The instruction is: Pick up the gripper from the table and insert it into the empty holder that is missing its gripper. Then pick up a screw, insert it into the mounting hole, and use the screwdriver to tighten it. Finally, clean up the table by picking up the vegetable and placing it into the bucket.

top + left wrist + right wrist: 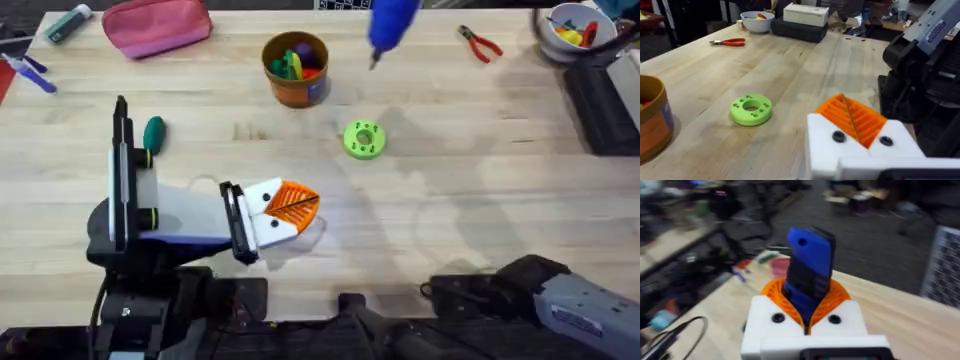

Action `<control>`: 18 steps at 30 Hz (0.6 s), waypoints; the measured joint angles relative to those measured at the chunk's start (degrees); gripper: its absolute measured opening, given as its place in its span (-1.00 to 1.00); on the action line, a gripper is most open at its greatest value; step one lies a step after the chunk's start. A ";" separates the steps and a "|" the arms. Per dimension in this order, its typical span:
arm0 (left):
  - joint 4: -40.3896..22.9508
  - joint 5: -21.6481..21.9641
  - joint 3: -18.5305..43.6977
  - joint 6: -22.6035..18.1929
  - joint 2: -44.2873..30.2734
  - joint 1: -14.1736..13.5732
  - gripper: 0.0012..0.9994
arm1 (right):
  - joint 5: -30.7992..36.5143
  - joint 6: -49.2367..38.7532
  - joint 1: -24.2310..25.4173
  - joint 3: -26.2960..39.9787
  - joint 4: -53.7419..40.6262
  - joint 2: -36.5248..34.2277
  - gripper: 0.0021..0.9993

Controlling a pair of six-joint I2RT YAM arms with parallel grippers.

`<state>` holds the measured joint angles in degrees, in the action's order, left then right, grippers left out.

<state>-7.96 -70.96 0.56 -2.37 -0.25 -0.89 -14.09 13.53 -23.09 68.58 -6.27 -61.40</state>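
Note:
My left gripper (pixel 305 205) lies low over the table (pixel 450 200) with its white fingers shut. Their orange ribbed pads (pixel 850 117) press together, and I cannot tell which pad is the task's gripper. A dark round spot (pixel 838 136) marks each white mount face; hole or screw head, I cannot tell. No loose screw is in sight. My right gripper (pixel 807 307) is shut on the blue screwdriver (pixel 810 265), which hangs high over the far middle of the table (pixel 390 25). The dark green vegetable (pixel 153 132) lies left of the orange bucket (pixel 295 68).
A bright green holed disc (pixel 363 139) lies mid-table, right of my left gripper. Red-handled pliers (pixel 480 43) and a white bowl (pixel 570 30) are at the far right. A pink pouch (pixel 155 25) sits far left, and dark boxes (pixel 605 100) line the right edge.

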 joint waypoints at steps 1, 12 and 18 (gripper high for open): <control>0.02 0.01 0.00 0.01 0.00 0.00 -0.96 | -3.64 0.13 0.00 -1.93 3.91 0.07 -0.96; 0.02 0.00 0.00 0.00 0.00 0.00 -0.96 | -41.81 -3.75 -5.85 -5.80 25.89 -8.31 -0.96; 0.00 0.00 0.00 0.00 -0.01 0.00 -0.96 | -45.23 -6.00 -11.44 -6.03 31.73 -10.37 -0.96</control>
<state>-7.96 -70.96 0.56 -2.37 -0.26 -0.89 -59.32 7.52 -34.54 62.56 25.46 -71.77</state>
